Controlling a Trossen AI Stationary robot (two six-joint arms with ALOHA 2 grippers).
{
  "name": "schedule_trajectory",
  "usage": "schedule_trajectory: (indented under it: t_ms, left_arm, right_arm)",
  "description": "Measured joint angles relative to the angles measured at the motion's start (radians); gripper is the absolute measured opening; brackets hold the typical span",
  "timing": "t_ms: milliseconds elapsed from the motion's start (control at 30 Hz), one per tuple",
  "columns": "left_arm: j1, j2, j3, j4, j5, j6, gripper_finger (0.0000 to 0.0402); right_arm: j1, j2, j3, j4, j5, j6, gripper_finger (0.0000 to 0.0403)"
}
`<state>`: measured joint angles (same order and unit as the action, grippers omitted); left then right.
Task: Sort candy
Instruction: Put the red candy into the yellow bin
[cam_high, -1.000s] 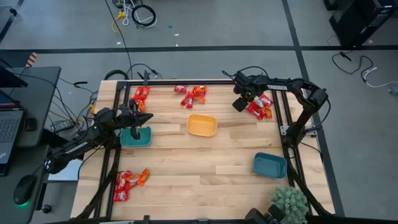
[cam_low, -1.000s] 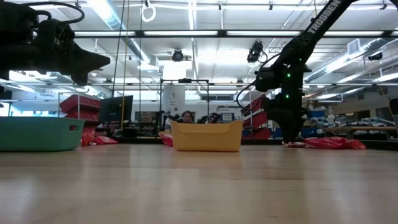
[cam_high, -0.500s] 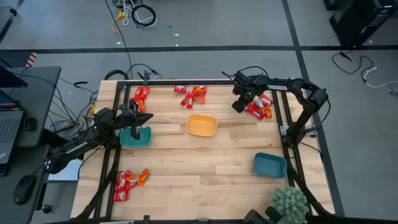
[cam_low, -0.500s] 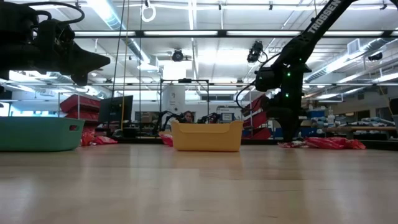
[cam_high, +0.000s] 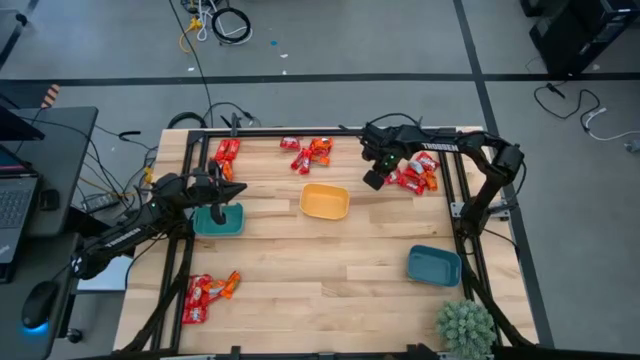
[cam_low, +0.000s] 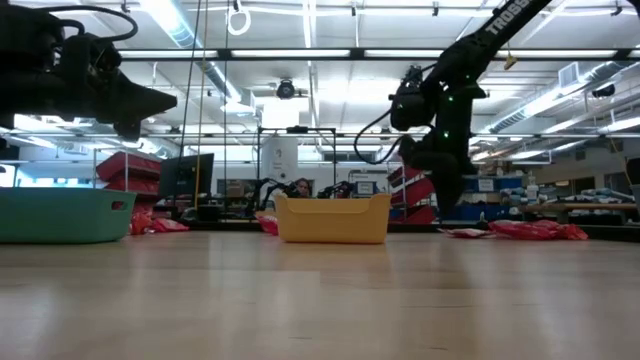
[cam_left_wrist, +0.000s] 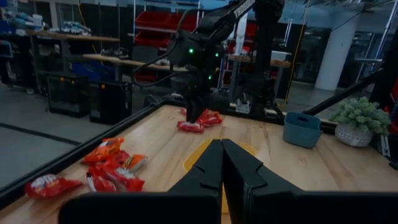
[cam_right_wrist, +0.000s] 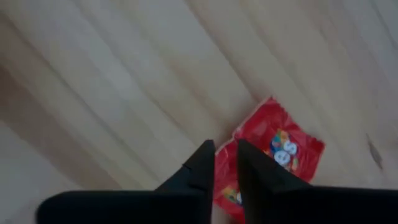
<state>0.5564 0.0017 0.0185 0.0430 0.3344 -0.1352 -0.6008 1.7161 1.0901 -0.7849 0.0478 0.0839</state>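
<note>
Progress: so far most candy lies unsorted in four heaps at the table's 11, 12, 1 and 7 o'clock.
Right gripper: fingers nearly closed above a red candy packet on the table.
Left gripper: closed, empty, over teal bowl.
Left to do: nearly everything.

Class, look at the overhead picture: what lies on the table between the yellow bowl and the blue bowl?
Nothing: in the high view, only bare wooden table lies between the yellow bowl and the blue bowl.

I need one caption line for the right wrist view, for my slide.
Right end effector nearly shut above a red candy on the bare wooden table.
</note>
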Motion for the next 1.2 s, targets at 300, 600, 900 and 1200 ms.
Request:
schedule_trajectory:
  t_ms: [300,600,900,1200]
  left_arm:
    - [0.0,0.0,0.0,-0.01,0.0,0.0,0.0008]
    - [0.0,0.0,0.0,-0.011,0.0,0.0,0.0008]
    - [0.0,0.003,0.0,-0.009,0.028,0.0,0.0008]
    - [-0.002,0.099,-0.001,0.116,0.099,-0.001,0.0008]
  right_arm:
    - [-0.021,0.0,-0.001,-0.006,0.028,0.173,0.0198]
    - [-0.06,0.0,-0.055,0.017,0.105,0.236,0.0305]
    - [-0.075,-0.004,-0.155,0.112,0.079,0.248,0.0292]
    - [-0.054,0.0,-0.129,0.128,0.045,0.209,0.0093]
